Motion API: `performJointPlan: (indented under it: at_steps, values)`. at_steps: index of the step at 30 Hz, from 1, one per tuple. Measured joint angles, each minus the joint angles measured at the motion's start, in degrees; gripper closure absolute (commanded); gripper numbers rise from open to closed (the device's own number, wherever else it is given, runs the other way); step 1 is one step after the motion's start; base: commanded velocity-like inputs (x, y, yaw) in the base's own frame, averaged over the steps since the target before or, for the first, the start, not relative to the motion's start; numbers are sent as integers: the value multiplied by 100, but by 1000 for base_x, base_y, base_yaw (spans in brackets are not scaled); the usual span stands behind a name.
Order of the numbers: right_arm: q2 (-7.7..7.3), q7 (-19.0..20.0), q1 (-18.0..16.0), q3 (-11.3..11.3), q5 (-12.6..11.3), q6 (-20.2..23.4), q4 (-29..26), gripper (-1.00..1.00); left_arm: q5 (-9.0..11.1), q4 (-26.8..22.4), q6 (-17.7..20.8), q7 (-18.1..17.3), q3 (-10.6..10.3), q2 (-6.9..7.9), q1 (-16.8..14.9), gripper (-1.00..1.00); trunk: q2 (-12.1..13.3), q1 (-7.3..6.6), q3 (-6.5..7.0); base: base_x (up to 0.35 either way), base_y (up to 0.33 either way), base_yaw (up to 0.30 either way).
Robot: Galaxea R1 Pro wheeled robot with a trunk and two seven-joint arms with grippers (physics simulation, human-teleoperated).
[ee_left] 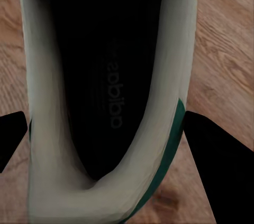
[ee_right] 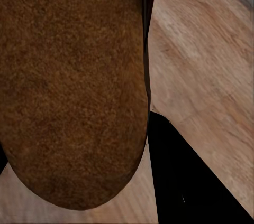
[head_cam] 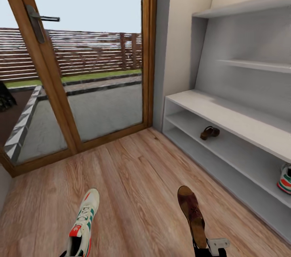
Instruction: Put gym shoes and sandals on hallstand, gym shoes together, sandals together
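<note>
One off-white gym shoe (head_cam: 83, 223) with green stripes points away from me at the lower left, my left gripper (head_cam: 74, 254) at its heel. In the left wrist view the black fingers (ee_left: 217, 171) press both sides of the gym shoe (ee_left: 106, 76), so the left gripper (ee_left: 106, 145) is shut on it. My right gripper (head_cam: 208, 249) holds a brown sandal (head_cam: 191, 208) by its heel end. The sandal's footbed (ee_right: 74, 76) lies against one finger (ee_right: 180, 182). On the pale grey hallstand (head_cam: 226, 113), a second sandal (head_cam: 209, 132) and a second gym shoe (head_cam: 285, 179) rest on an open shelf.
A glazed wooden door (head_cam: 52, 87) with a metal handle (head_cam: 38, 20) stands ahead on the left, a patio and fence behind it. Wood-plank corridor floor (head_cam: 137, 176) stretches between me and the rack. Staggered wall shelves (head_cam: 250, 6) rise above the bench top.
</note>
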Motion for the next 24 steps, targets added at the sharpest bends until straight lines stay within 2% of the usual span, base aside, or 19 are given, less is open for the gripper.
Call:
performJointPlan:
  at_steps: [14, 24]
  values:
    - [0, 2, 0, 3, 1, 0, -1, 100, -1, 0, -7, 0, 2, 0, 0, 100, 0, 1, 0, 272, 213, -263]
    - [0, 2, 0, 2, 1, 0, -1, 100, -6, 3, -8, -1, -1, 0, -1, 100, 0, 3, 0, 63, 71, -263]
